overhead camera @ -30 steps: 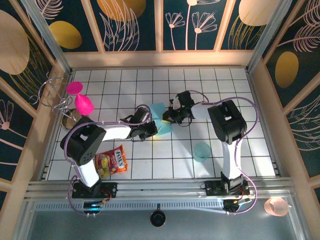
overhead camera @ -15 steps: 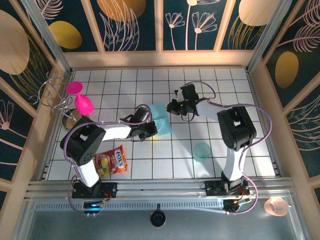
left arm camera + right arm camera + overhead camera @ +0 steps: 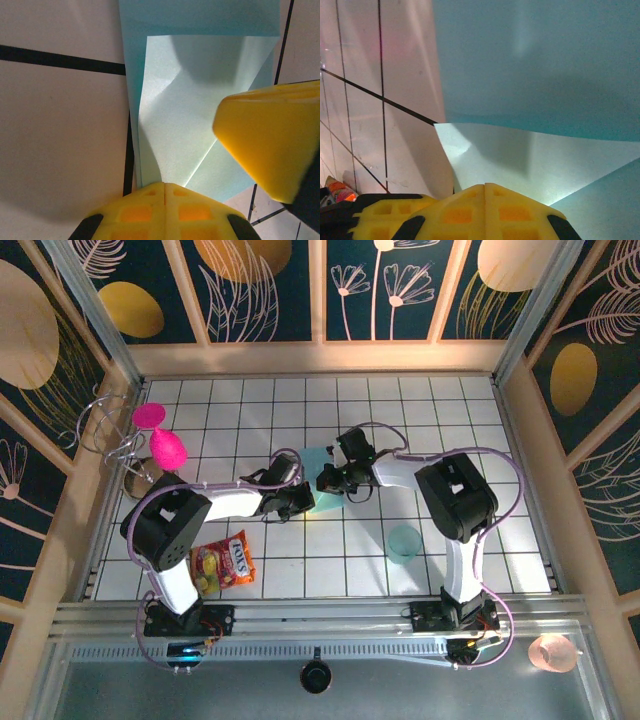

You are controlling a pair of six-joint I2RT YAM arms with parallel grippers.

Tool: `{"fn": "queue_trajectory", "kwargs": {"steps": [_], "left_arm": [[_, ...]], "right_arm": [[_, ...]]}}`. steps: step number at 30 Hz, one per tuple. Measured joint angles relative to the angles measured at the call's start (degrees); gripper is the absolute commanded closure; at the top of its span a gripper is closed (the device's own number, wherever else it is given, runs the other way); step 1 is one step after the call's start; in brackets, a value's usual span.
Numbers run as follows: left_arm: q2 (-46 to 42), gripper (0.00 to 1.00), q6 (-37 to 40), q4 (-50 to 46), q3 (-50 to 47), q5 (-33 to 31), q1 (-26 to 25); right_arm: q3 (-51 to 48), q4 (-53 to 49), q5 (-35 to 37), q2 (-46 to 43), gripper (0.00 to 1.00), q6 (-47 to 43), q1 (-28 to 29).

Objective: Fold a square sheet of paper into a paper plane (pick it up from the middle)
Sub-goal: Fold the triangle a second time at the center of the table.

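Square sheet of paper [image 3: 315, 458] on white tiled table [image 3: 500, 540] (floral walls [image 3: 270, 300]).

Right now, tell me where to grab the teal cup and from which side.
Take the teal cup by its rim, coming straight down from above with one finger inside and one outside. It seems to stand mouth up, apart from everything else, so its thin wall is open all round.

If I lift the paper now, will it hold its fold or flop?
Probably floppy: the paper looks thin, and its folded layer bows up rather than lying flat. It is likely very light, so a nudge may slide it across the smooth table. The crease looks soft and may spring open.
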Motion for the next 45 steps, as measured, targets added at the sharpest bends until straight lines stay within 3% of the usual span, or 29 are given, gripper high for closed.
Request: {"fn": "queue_trajectory", "kwargs": {"steps": [21, 27, 32, 36, 42, 45], "left_arm": [[0.00, 1.00, 0.00, -0.11, -0.09, -0.02, 0.00], [-0.11, 1.00, 0.00, 0.39, -0.44, -0.02, 0.00], [-0.31, 1.00, 0.61, -0.79, 0.17, -0.02, 0.00], [-0.44, 0.99, 1.09, -2.58, 1.68, -0.02, 0.00], [-2.19, 0.88, 1.36, -1.31, 4.61, -0.70, 0.00], [-1.99, 0.88, 1.51, -1.42, 6.49, -1.86, 0.02]], "right_arm": [[-1.57, -0.44, -0.42, 0.35, 1.00, 1.49, 0.00], [2.27, -1.64, -2.25, 3.06, 1.00, 2.12, -5.81], [4.42, -2.19, 2.10, 3.43, 1.00, 1.88, -12.66], [3.17, -1.97, 2.62, 1.38, 1.00, 1.92, -13.81], [-2.27, -0.63, 0.33, -6.16, 0.84, 2.78, -11.96], [-4.17, 1.03, -1.44, -7.34, 0.77, 3.96, -10.97]]}}
